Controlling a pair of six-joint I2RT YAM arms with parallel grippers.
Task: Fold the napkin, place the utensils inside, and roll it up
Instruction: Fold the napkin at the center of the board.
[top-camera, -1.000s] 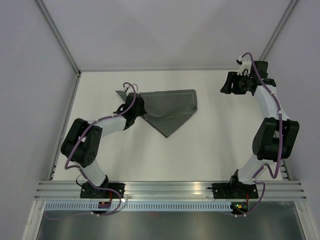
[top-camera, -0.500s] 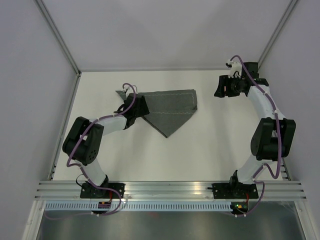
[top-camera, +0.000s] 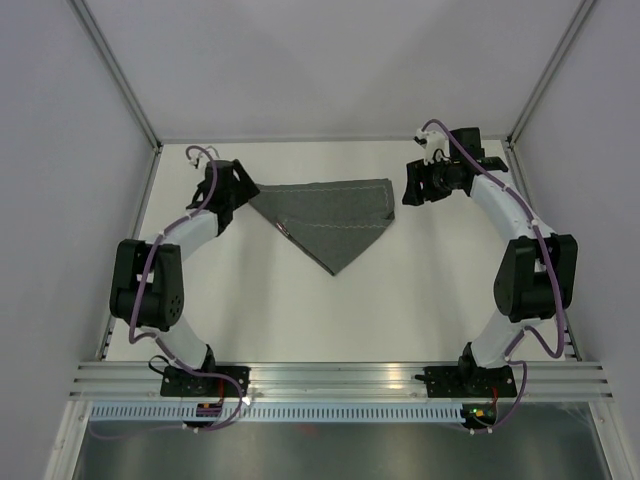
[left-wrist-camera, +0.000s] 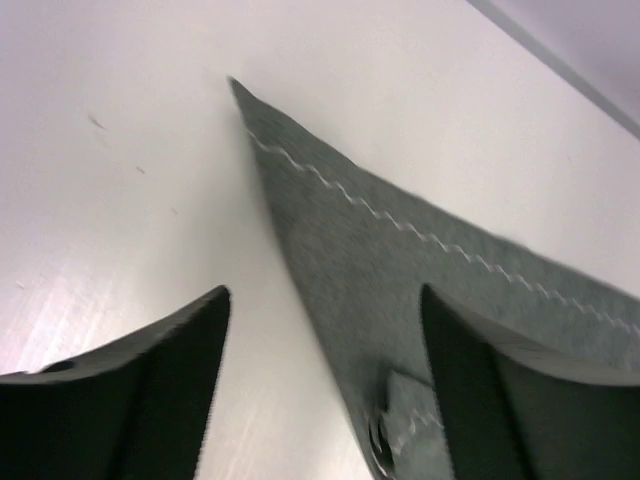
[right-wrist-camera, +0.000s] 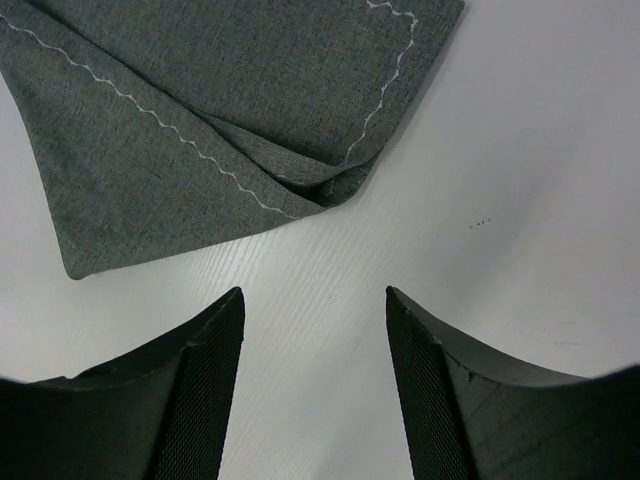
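Napkin: we see the napkin (top-camera: 335, 215) lying flat on the far half of the desk (top-camera: 420, 300), folded to a rough triangle with its point toward the arms.
Left end effector: the left end effector (top-camera: 238, 188) sits just beside the napkin's left corner, spread wide and holding nothing.
Right end effector: the right end effector (top-camera: 410, 187) is just off the right corner, also wide and empty, over bare desk.
Left wrist only: we find the sharp corner, the zigzag hem, and the stitched corner of the folded layer.
Right wrist only: we see a pucker (right-wrist-camera: 335, 185) where two stitched layers overlap.
Surface: the desk is white and matte with faint specks.
Room: pale grey walls (top-camera: 330, 60) and an aluminium rail (top-camera: 340, 378) at the near edge.
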